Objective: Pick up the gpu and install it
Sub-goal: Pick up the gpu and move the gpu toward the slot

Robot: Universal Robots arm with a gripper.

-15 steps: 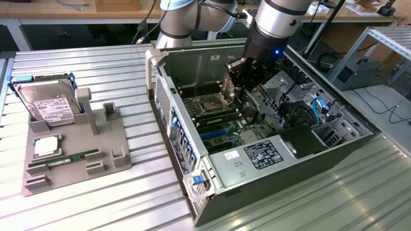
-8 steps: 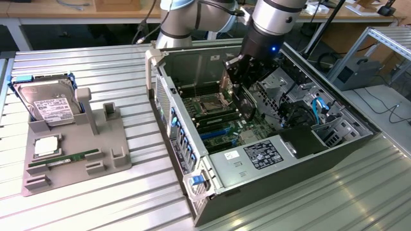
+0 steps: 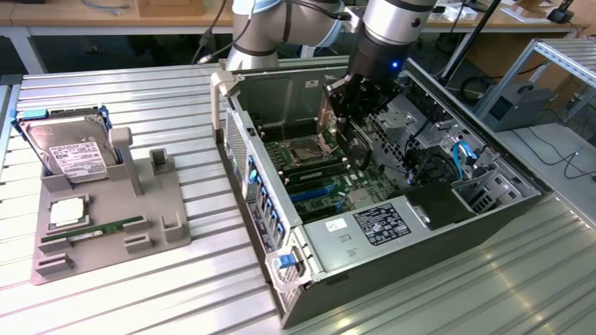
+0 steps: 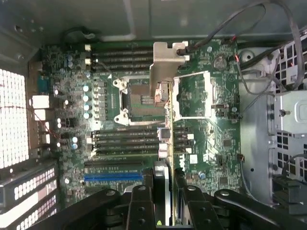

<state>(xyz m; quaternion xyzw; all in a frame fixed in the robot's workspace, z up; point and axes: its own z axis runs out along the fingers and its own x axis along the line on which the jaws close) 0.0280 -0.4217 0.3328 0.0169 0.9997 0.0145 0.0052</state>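
Note:
My gripper (image 3: 352, 94) hangs inside the open computer case (image 3: 244, 162), shut on the gpu (image 3: 337, 115). The gpu is a thin black card held upright on its edge above the motherboard (image 3: 312, 171). In the wrist view the card runs edge-on from between my two black fingers (image 4: 141, 206), out over the board. Its pale metal end bracket (image 4: 165, 64) lies beyond the CPU socket (image 4: 139, 98). The gripper (image 4: 166, 194) sits above the board by the black memory slots. The card's lower edge is above the board; I cannot tell whether it touches a slot.
A grey parts holder (image 3: 163, 234) stands on the slatted table at the exterior view's left, carrying a silver hard drive (image 3: 70, 150), a small square chip (image 3: 67, 209) and a green memory stick (image 3: 93, 232). Drive cages and blue cables (image 3: 463, 157) crowd the case's right side.

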